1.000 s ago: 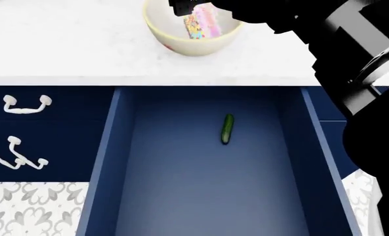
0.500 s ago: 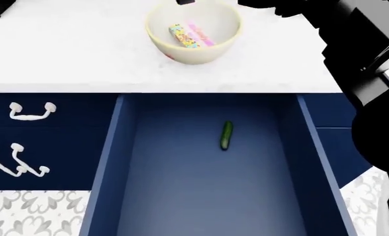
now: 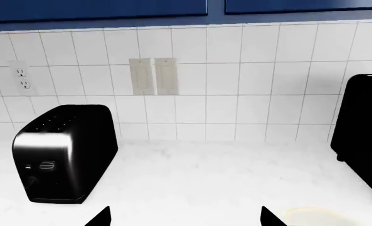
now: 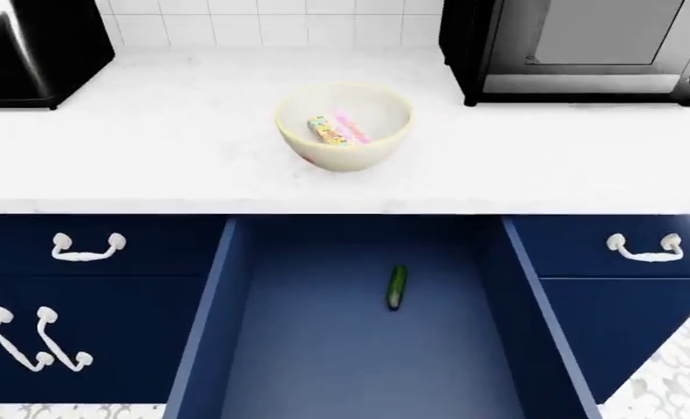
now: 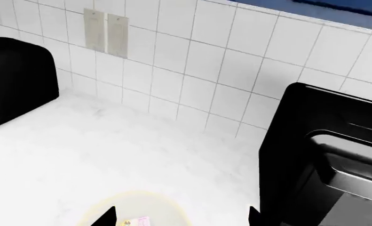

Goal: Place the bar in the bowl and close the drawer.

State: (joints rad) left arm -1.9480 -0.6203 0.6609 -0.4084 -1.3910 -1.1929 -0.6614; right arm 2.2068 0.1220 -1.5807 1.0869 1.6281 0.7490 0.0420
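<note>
The cream-white bowl (image 4: 362,157) stands on the white counter, straight behind the open drawer (image 4: 321,358). The pink and yellow bar (image 4: 338,130) lies inside the bowl, leaning on its inner wall. Neither arm shows in the head view. My right gripper (image 5: 180,219) hovers open above the bowl (image 5: 173,209), with the bar (image 5: 135,221) below, near one fingertip. My left gripper (image 3: 184,219) is open over bare counter with nothing between its fingers, and the bowl's pale rim (image 3: 317,214) is off to one side.
A small dark green cucumber (image 4: 397,286) lies on the drawer's blue floor. A black toaster (image 4: 30,48) stands at the back left of the counter and a black oven (image 4: 584,44) at the back right. White-handled drawers and doors (image 4: 86,247) flank the open drawer.
The right gripper let go of the bar, which now lies in the bowl. The right arm has left the head view, and the view has pulled back, showing more of the counter.
</note>
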